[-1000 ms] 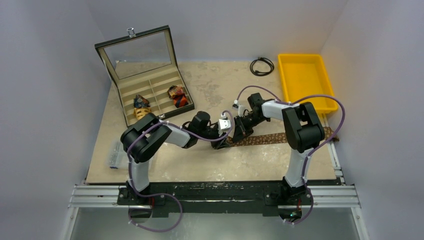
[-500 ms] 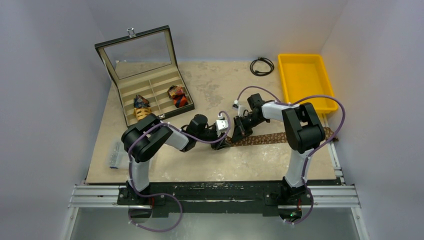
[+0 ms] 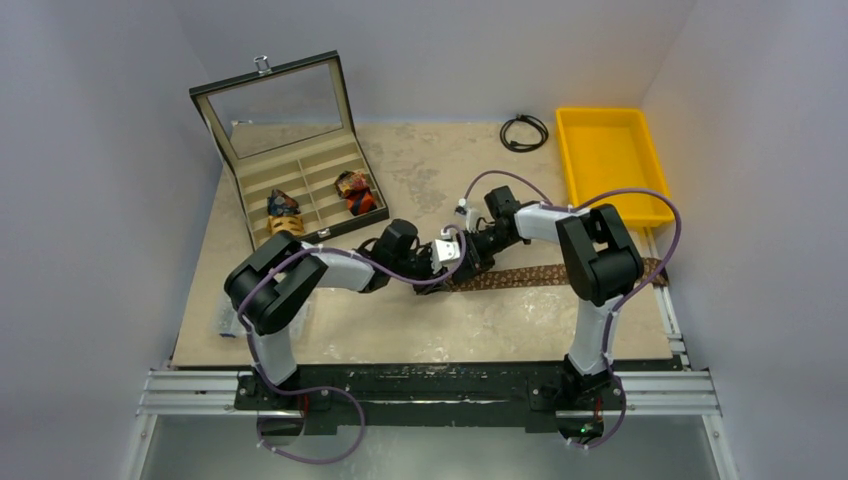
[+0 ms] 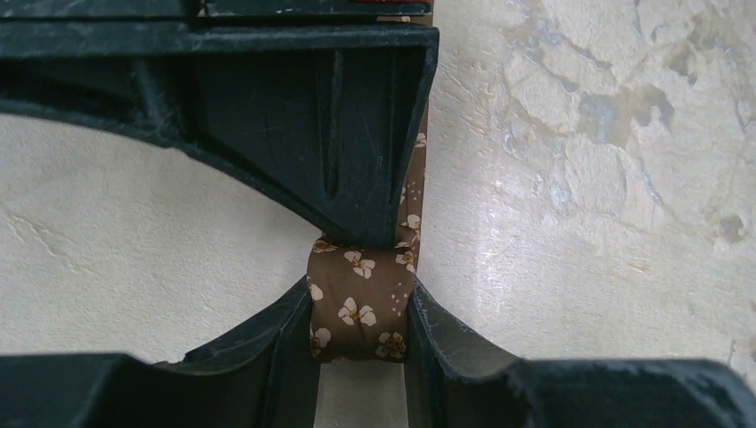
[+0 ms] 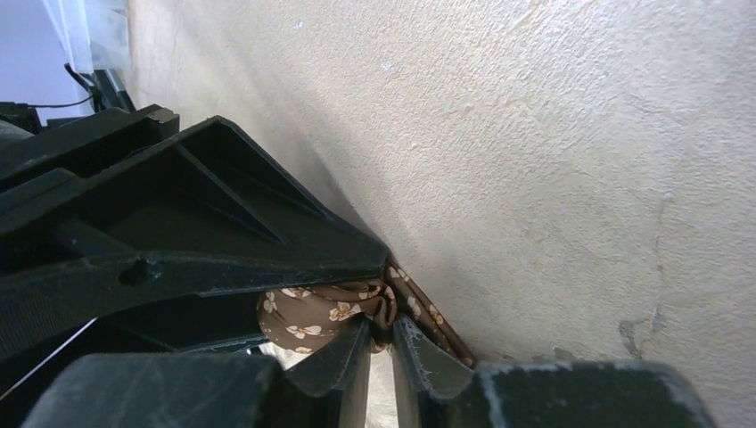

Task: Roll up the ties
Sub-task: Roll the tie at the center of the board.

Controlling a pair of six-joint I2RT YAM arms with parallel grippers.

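A brown tie (image 3: 560,272) with small light flowers lies flat across the mat, and its left end is rolled into a small coil (image 4: 357,308). My left gripper (image 4: 359,299) is shut on that coil, one finger on each side; in the top view it (image 3: 447,272) sits at the tie's left end. My right gripper (image 3: 468,262) is close against it from the right. In the right wrist view its jaws (image 5: 382,328) stand a narrow slit apart, with a fold of the coil (image 5: 312,316) at their tips. Four rolled ties (image 3: 283,212) (image 3: 357,192) sit in the box.
An open compartment box (image 3: 300,175) with a glass lid stands at the back left. A yellow bin (image 3: 605,160) is at the back right, and a black cable loop (image 3: 524,131) lies beside it. A clear packet (image 3: 232,310) rests at the mat's left edge.
My left jaws have closed in on the coil. The right jaws have parted slightly, and both wrists have shifted a little to the left.
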